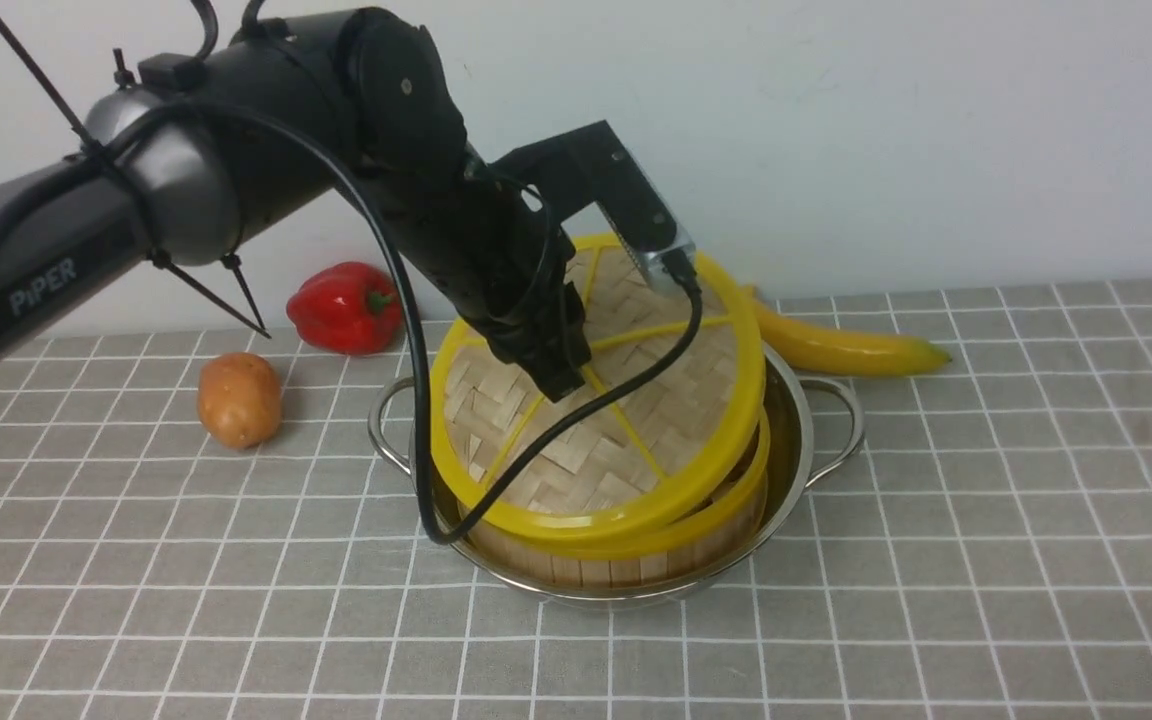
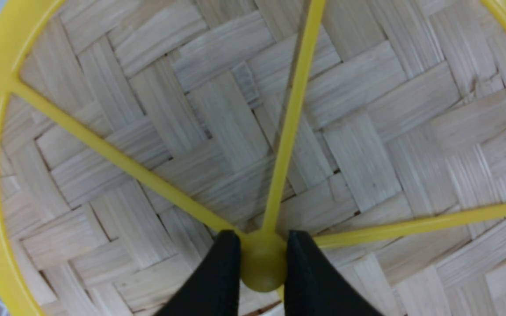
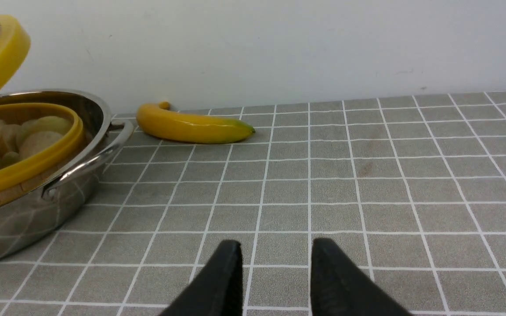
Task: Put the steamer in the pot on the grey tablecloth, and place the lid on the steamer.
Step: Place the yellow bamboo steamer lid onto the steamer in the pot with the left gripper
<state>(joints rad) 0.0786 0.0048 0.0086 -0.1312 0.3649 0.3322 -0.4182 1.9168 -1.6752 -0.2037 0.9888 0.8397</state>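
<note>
Left fingers [image 2: 231, 259]: closed hard on the small yellow hub [image 2: 263, 270] at the lid's centre, one pad each side. It is the only handle the disc gives you.
Lid [image 1: 636, 430]: hangs tilted from the left gripper [image 1: 561, 385]. The near edge is low by the steamer's rim and the far edge is raised. I cannot tell whether they touch.
Steamer [image 1: 626, 568]: sits inside the pot [image 1: 798, 430], with buns [image 3: 29, 136] showing under the raised edge.
Grey tablecloth [image 1: 986, 500]: carries the pot.
Right gripper [image 3: 275, 259]: parted and empty, held well above bare cloth, clear of your working arm.
Judgement: level and centre the lid before you release it, or it may slide off.
</note>
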